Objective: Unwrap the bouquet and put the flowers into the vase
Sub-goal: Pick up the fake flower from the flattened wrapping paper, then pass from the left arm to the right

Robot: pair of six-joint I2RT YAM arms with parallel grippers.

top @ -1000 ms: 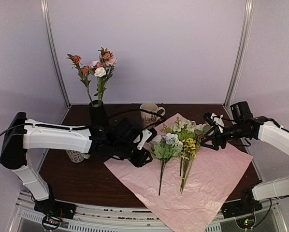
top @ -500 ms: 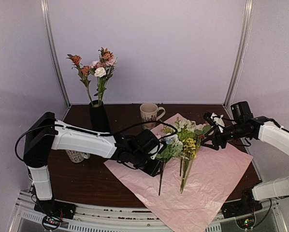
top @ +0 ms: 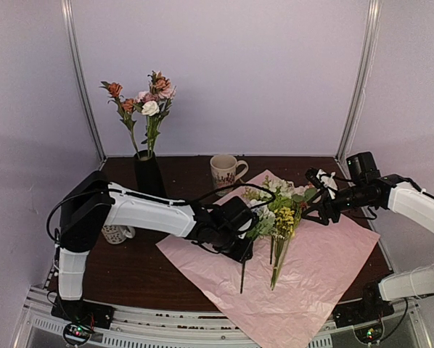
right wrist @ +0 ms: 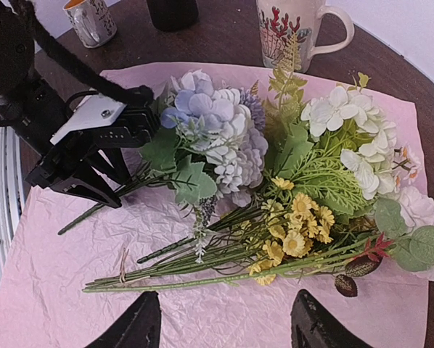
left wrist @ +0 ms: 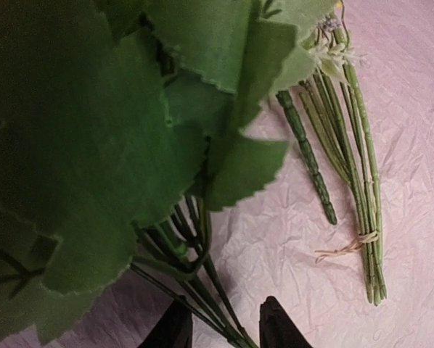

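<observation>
- The dark brown table (top: 130, 268) fills the floor of the booth, with both arm bases at its near edge.
- The lilac-pink paper sheet (top: 326, 268) lies opened flat and crinkled over the right half of the table, one corner hanging over the near edge.
- The left arm (top: 148, 214) reaches right across the table to the paper. The left gripper (left wrist: 226, 330) sits low over the sheet with the green stems of the lavender-blue bunch (right wrist: 210, 127) running between its fingers. The fingers are parted, and paper shows on either side of the stems.
- The right arm (top: 420, 203) comes in from the right. The right gripper (right wrist: 220, 319) hovers over the paper beside the stems, its fingers spread wide and holding nothing.
- The loose flowers (top: 279, 206) lie on the far middle of the paper, heads toward the far side and stems pointing near. White blooms (right wrist: 347, 123) are on the right and small yellow ones (right wrist: 297, 225) are in the middle.
- The vase (top: 149, 174) stands upright at the far left of the table, well apart from the paper. It already holds pink, white and orange-red blooms (top: 150, 98).
- A cream patterned mug (top: 224, 170) stands just beyond the far corner of the paper.
- An orange-lined mug (top: 115, 233) stands near the left edge, partly hidden behind the left arm.
- A tan tie (left wrist: 347, 246) binds the thin stems near their cut ends.
</observation>
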